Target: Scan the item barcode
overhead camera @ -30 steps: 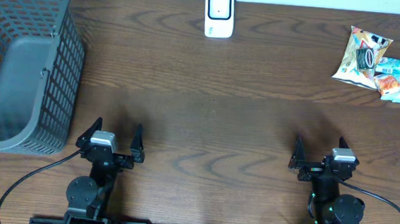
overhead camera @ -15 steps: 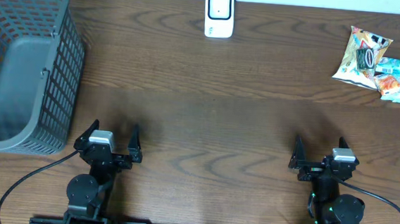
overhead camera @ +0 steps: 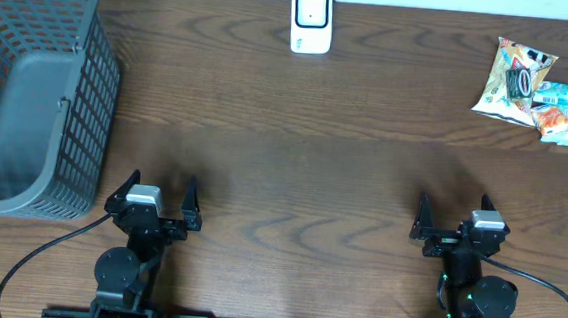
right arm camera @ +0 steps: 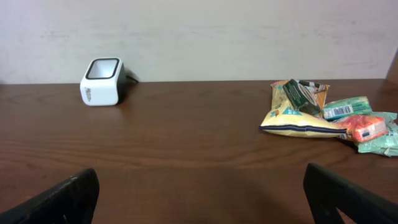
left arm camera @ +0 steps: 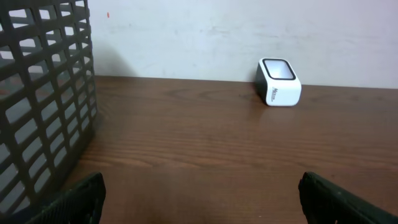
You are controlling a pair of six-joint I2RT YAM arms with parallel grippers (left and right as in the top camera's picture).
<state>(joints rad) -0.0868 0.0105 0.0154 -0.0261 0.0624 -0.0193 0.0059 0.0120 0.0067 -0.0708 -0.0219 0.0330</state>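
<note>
A white barcode scanner stands at the middle of the table's far edge; it also shows in the left wrist view and the right wrist view. The items are a small pile of snack packets at the far right, a yellow bag among teal and orange packets. My left gripper sits at the near left, open and empty. At the near right my right gripper is open too, nothing between its fingers. Both are far from scanner and packets.
A tall grey mesh basket fills the far left corner, close to the left gripper's left side. A pale wall runs behind the table's far edge. Dark wood tabletop lies between the grippers and the scanner.
The left gripper has shifted very slightly to the left. Nothing else has moved.
</note>
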